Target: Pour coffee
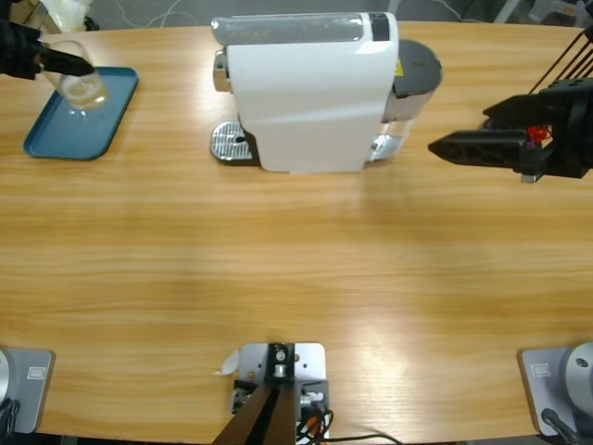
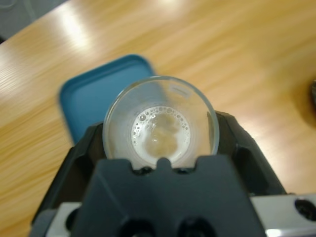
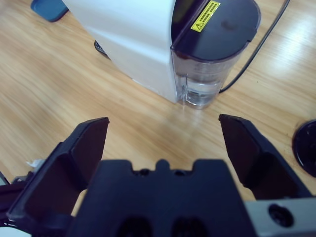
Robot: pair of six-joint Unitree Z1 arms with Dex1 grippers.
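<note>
Left pincer [image 2: 160, 148] clamps our small clear glass tumbler [image 2: 160, 123] of pale coffee [image 2: 160, 136] above the teal tray [image 1: 56, 130]; right pincer [image 3: 163, 143] wide, idle; we risk spilling if it tilts

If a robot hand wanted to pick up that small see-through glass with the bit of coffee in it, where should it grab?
Probably across the round side wall of the small clear glass tumbler, from the side, as the left gripper does above the blue tray. That keeps it upright, so the pale coffee stays in.

High view looks straight down on the table [image 1: 296, 278]; both wrist views face it closely, each also catching the blue tray [image 2: 94, 94].
</note>
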